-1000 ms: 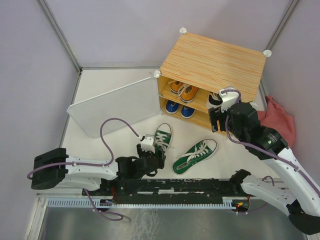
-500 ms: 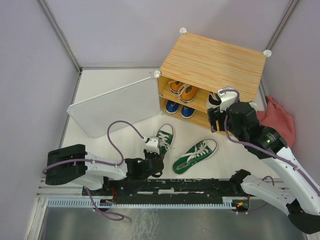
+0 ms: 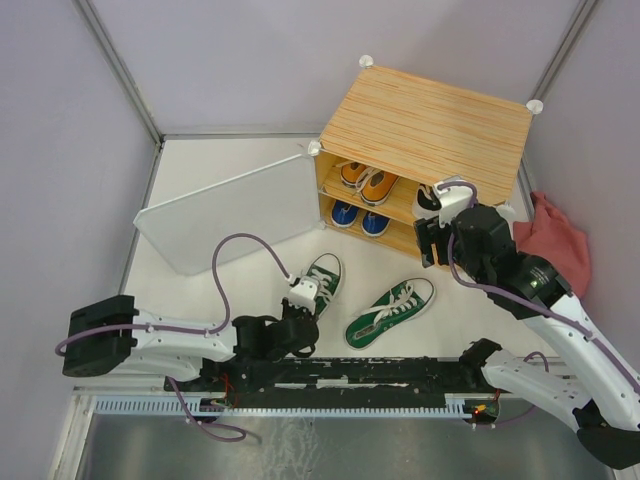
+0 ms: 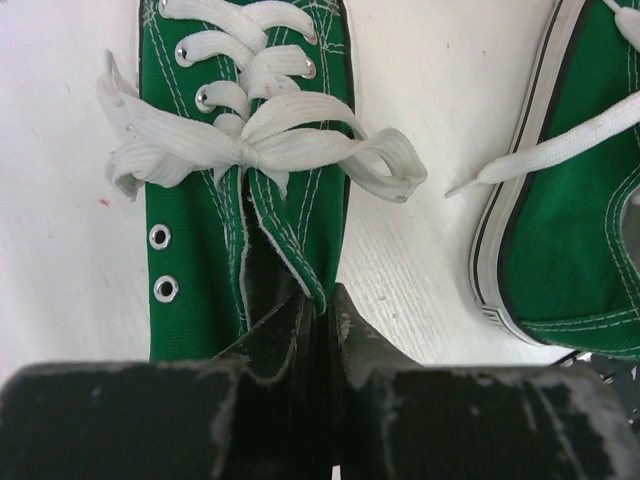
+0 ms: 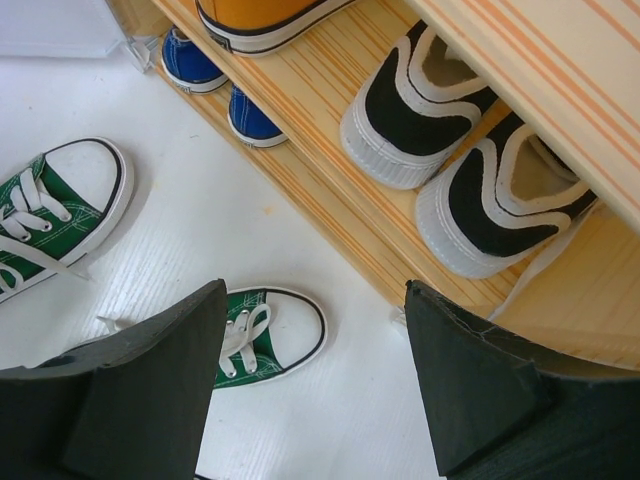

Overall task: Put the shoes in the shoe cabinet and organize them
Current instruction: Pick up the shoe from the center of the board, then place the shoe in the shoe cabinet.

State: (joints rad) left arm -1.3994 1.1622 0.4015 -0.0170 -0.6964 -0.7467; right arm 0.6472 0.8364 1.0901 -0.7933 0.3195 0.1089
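Observation:
Two green shoes lie on the white floor in front of the shoe cabinet. My left gripper is shut on the canvas collar at the heel of the left green shoe; up close the jaws pinch the green edge of that shoe just behind its tied laces. The other green shoe lies free to the right. My right gripper hangs open and empty before the cabinet's right side, just in front of the black shoes.
Orange shoes sit on the upper shelf and blue shoes below them. The pale door panel stands open to the left. A pink cloth lies right of the cabinet. Grey walls close in the floor.
My left gripper has closed on the heel collar of the left green shoe, and that arm shifted a little. The right arm has not moved.

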